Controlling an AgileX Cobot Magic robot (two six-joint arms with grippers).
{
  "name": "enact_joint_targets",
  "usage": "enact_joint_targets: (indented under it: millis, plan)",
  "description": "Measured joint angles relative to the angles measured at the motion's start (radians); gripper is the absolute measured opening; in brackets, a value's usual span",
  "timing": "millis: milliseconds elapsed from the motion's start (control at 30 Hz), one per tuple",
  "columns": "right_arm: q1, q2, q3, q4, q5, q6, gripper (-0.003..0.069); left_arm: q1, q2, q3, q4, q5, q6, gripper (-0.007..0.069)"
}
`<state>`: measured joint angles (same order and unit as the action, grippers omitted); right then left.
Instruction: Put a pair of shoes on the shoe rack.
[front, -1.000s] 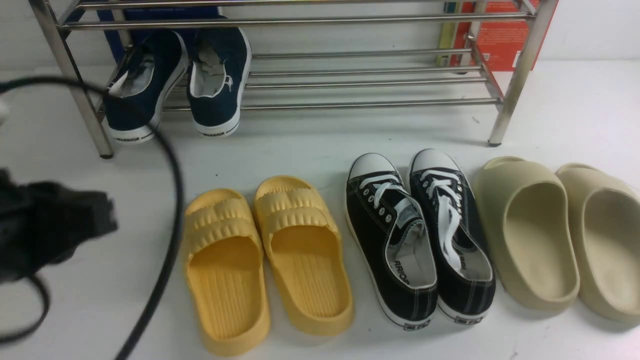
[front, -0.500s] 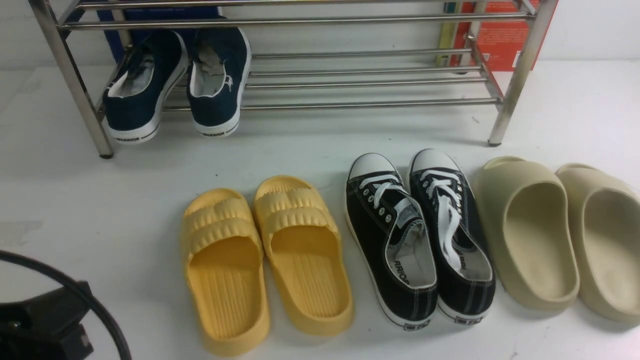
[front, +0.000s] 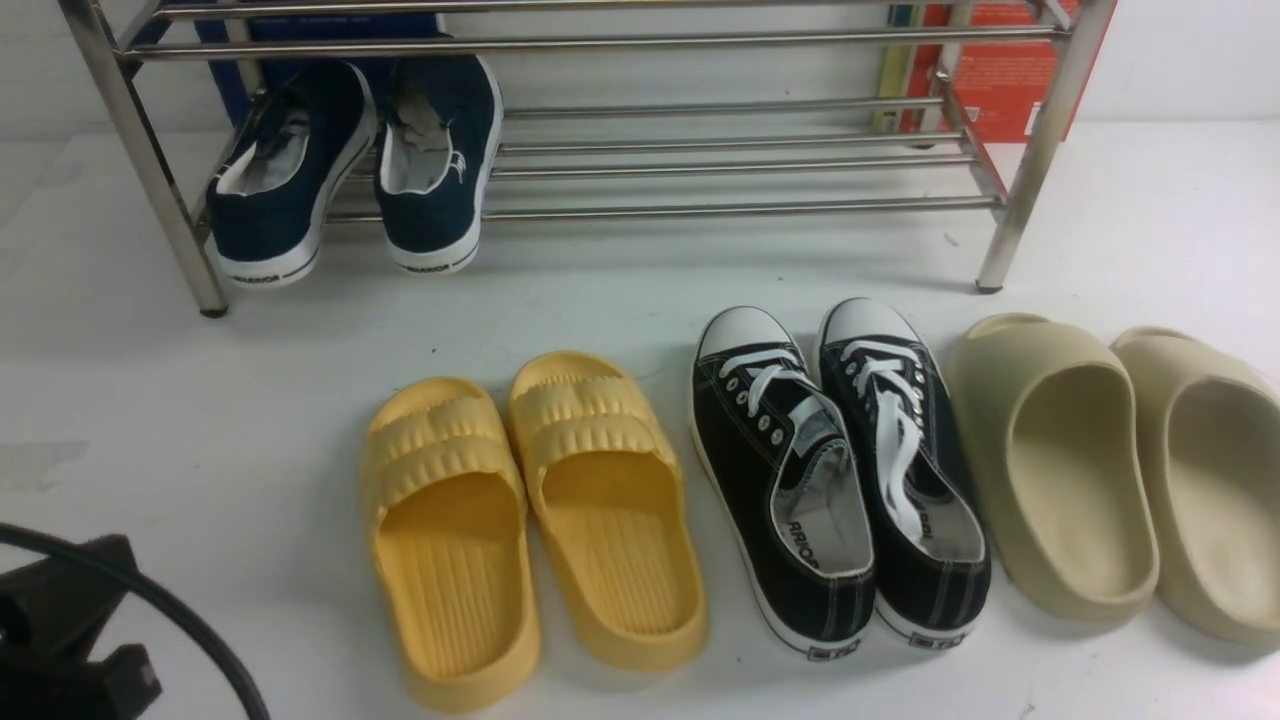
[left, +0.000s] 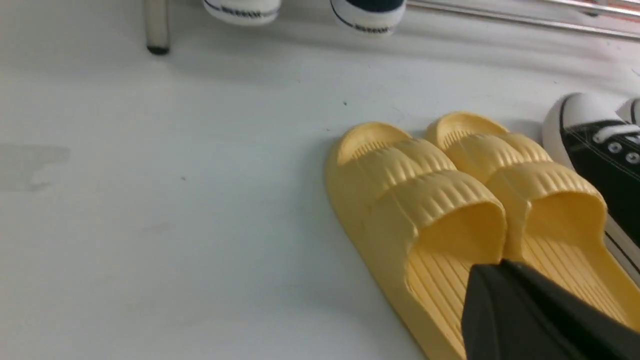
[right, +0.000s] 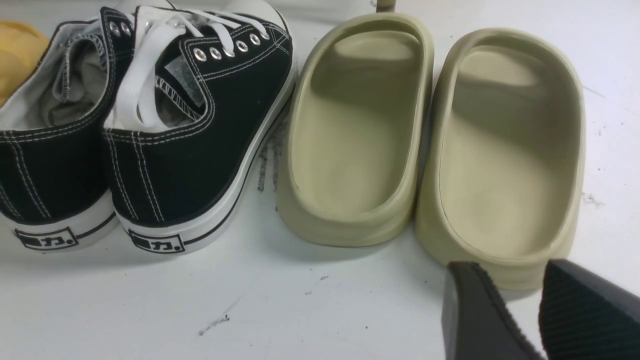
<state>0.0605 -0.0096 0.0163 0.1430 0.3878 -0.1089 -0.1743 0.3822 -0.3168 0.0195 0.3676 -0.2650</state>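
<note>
At 7 o'clock, nearest, left gripper (left: 500, 280) is sitting closed w/ nothing in it; right gripper (right: 517, 305) is hanging slightly apart over table (front: 150, 400), also empty. Farther, at 11 o'clock, navy slip-ons (front: 350, 170) are resting on shoe rack (front: 700, 150), lower shelf, heels overhanging. They are probably light and soft; heel rim is the best hold, approx.

shiny steel rack (front: 700, 45), navy cloth shoes (front: 350, 170)
</note>
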Motion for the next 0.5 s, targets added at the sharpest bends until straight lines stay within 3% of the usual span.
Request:
enact_joint_targets:
  millis: [233, 367, 500]
  plan:
    - [0.0, 0.0, 0.0, 0.0, 0.0, 0.0, 0.0239, 0.146, -0.235, 0.209, -0.013, -0.165, -0.045, -0.0013]
    - [0.0, 0.0, 0.0, 0.0, 0.0, 0.0, 0.0239, 0.184, -0.35, 0.322, -0.048, -0.159, -0.046, -0.0013]
    - [0.0, 0.0, 0.0, 0.0, 0.0, 0.0, 0.0239, 0.19, -0.392, 0.344, -0.077, -0.025, -0.049, -0.0013]
